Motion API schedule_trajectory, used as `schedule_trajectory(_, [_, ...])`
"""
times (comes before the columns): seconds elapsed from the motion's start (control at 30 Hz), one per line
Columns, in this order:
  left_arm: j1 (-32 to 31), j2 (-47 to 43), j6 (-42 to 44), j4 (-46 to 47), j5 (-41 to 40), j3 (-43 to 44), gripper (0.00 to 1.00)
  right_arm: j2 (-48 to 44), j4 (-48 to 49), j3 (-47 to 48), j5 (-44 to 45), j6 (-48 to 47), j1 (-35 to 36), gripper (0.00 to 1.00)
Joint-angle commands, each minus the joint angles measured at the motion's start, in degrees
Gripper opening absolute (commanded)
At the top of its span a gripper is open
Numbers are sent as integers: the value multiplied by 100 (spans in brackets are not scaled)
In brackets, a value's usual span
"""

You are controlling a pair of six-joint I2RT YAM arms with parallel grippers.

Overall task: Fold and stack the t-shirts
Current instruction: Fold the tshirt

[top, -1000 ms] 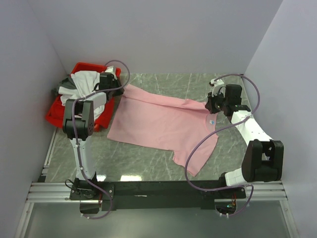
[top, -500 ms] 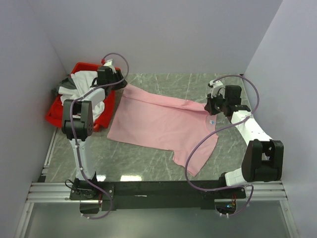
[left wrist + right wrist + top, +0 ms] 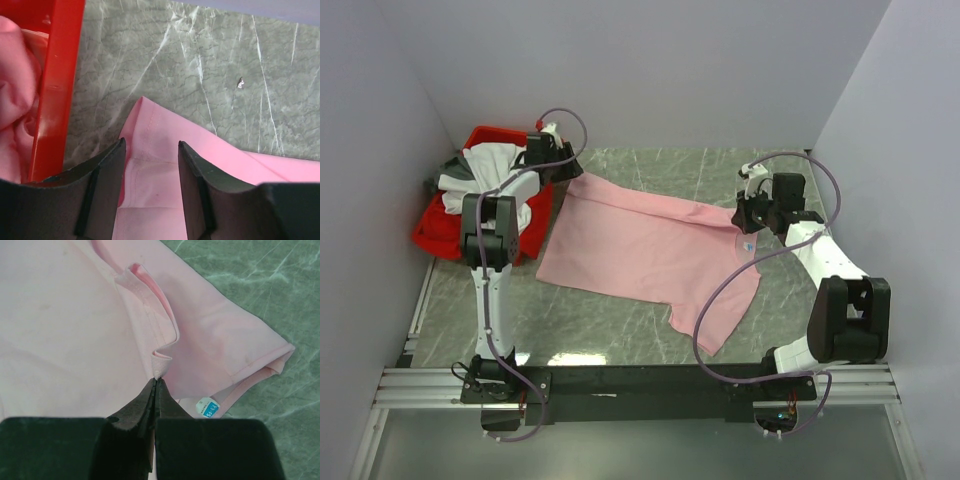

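A light pink t-shirt [image 3: 640, 245] lies spread flat across the table, its small blue mark [image 3: 747, 247] at the right. My left gripper [image 3: 565, 168] hovers open over the shirt's far left corner [image 3: 150, 125], next to the red bin; the corner lies between the fingers [image 3: 107, 170] with nothing gripped. My right gripper [image 3: 746, 220] is shut on a raised fold of the pink sleeve [image 3: 159, 365]; the blue label [image 3: 207, 407] shows just to the right of its tips. White and dark grey t-shirts [image 3: 492, 162] sit heaped in the bin.
The red plastic bin [image 3: 432, 238] stands at the far left, its wall [image 3: 57, 90] close beside my left fingers. Grey walls close in the table at the back and on both sides. The green marble tabletop [image 3: 620, 325] shows in front of the shirt.
My left gripper has opened wider over the shirt's far left corner, then shifted a little to the right. The right gripper has stayed shut on the sleeve.
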Motion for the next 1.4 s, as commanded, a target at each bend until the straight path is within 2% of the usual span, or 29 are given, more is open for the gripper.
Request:
schedule_trajectory(0.0, [27,75,170,-204,-9,351,51,8,39,86,-101,-52,34,0])
schedule_trajectory(0.4, [9,295,170,-539,-141,685,50,-10,31,121,-127,-17,34,0])
schedule_trajectory(0.87, [-8,462,153,-872,-229,967,42,-27,22,139,-145,-17,34,0])
schedule_trajectory(1.03, [-26,453,188,-917,-273,958,30,-27,31,148,-154,1,34,0])
schedule_trajectory(1.27, [-26,269,162,-820,-220,870,2,-54,13,148,-154,-8,34,0])
schedule_trajectory(1.37, [-26,23,91,-645,-159,800,0,-89,4,156,-101,-26,34,0])
